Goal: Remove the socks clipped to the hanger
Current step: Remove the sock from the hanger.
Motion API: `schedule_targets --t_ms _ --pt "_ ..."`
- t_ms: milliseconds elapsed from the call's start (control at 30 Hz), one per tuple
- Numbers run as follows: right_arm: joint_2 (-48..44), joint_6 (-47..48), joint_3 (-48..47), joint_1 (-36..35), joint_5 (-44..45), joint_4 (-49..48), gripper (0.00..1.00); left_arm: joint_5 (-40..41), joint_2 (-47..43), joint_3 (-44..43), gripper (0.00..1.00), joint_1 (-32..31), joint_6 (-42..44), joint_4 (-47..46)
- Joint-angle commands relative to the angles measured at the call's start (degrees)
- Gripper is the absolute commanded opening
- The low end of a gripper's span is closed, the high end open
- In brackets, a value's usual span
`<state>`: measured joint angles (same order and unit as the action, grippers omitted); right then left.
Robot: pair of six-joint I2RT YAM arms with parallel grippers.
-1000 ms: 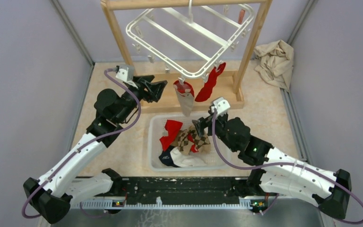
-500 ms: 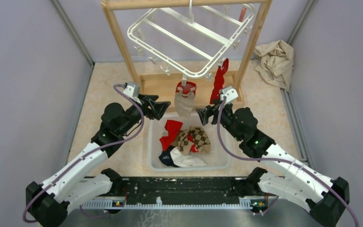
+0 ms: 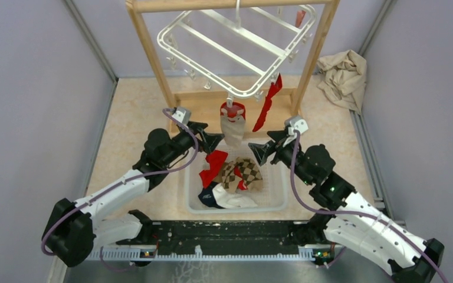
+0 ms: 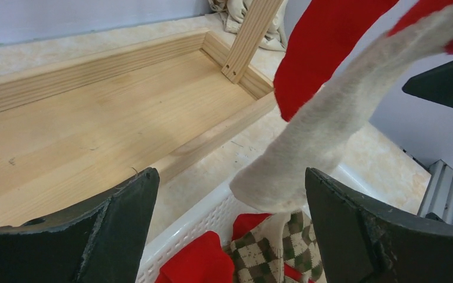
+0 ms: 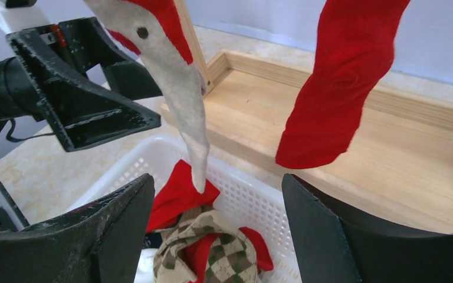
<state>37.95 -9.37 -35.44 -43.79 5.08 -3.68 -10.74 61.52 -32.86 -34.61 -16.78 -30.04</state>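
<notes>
Low in the overhead frame, soft loose socks [image 3: 231,177] are lying in the white perforated basket [image 3: 274,188]; I judge that part done. Just above it my left pincer [image 3: 213,139] and right pincer [image 3: 261,147] are both standing wide open, holding nothing. Between them a fuzzy cream sock [image 3: 232,128] is hanging, and higher a plain red sock [image 3: 268,105], both clipped to the rigid white plastic hanger [image 3: 245,93], waiting.

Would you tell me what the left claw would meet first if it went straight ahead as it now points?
Probably the hanging cream fabric sock, dangling just ahead of the left claw, though depth is uncertain.
</notes>
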Motion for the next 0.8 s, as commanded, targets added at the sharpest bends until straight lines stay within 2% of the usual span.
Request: schedule_targets --t_ms 0,467,767 --pt "-2.6 -1.5 0.4 0.4 -0.8 0.9 0.79 -3.0 4.0 -3.3 0.99 0.4 2.5 -6.1" --pt "-4.9 -1.0 0.8 0.3 -1.4 3.4 0.79 -19.1 11.5 -4.9 0.99 1.4 -1.1 -16.3" --pt "-4.9 -1.0 0.9 0.3 -1.6 3.6 0.79 -22.7 13.7 -5.4 0.99 1.6 -2.9 -18.6"
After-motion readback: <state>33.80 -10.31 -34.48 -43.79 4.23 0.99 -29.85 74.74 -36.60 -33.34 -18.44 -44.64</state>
